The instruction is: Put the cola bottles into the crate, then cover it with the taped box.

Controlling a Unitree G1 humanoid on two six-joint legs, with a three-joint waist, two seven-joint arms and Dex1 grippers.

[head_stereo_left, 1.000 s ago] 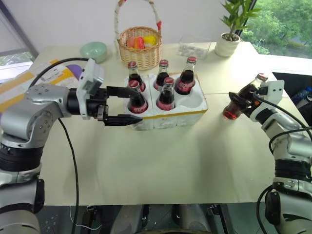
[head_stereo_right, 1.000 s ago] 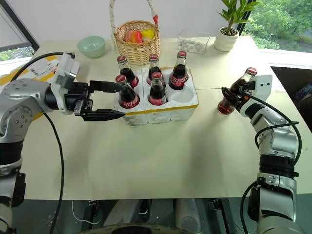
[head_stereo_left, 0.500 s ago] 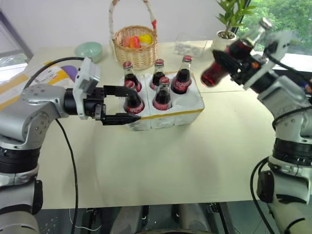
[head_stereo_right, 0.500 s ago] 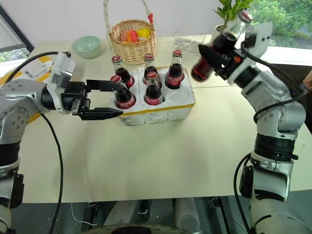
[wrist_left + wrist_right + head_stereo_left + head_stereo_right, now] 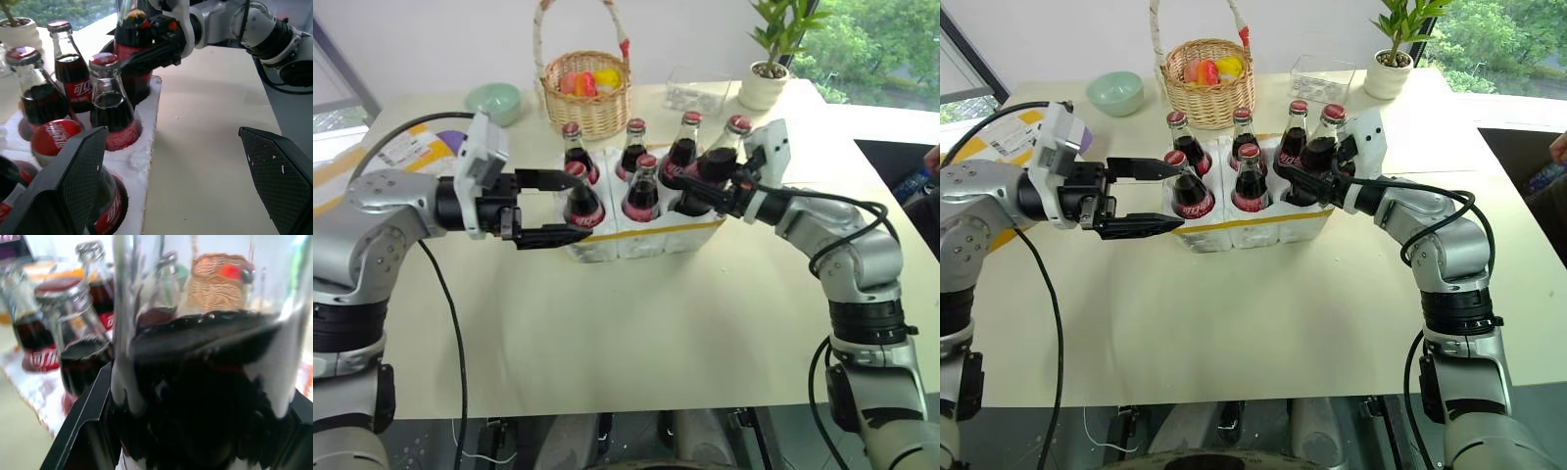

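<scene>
While my right gripper (image 5: 1317, 181) holds the last cola bottle (image 5: 1320, 155), I should lower it straight into the crate (image 5: 1263, 230); my left gripper (image 5: 1141, 196) is wide.

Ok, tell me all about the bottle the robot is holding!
The bottle is small clear glass with dark cola, a red cap and a red label. The right gripper is shut on its body. It tilts, cap away from the robot, at the white foam crate's right front corner, beside five bottles already standing there.

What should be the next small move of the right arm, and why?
Probably lower the sixth cola bottle into the last free well of the crate. The right gripper holds it tilted over that front right corner; five bottles already stand in wells.
</scene>
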